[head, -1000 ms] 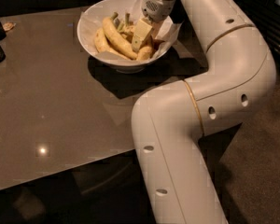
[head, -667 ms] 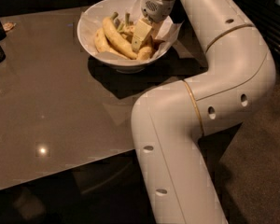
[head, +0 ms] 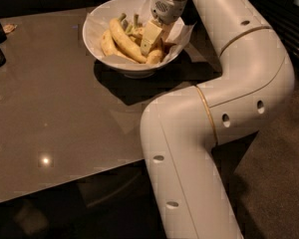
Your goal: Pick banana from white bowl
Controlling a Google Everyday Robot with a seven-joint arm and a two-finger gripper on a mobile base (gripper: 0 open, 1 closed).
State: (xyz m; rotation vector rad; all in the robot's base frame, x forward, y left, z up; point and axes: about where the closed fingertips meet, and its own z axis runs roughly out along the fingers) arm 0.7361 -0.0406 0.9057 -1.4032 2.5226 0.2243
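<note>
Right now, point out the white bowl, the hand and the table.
white bowl (head: 88, 25), camera view, on its left rim.
hand (head: 149, 43), camera view, on its tip, down inside the bowl.
table (head: 65, 113), camera view, on its bare top.

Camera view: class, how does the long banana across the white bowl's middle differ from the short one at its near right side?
The long banana is much longer than the short banana. The long banana shows nearly whole; the short banana is partly hidden by the gripper, low in the right side of the white bowl. The long banana lies slanted mid-bowl; the short banana hugs the near wall. Both are yellow.
</note>
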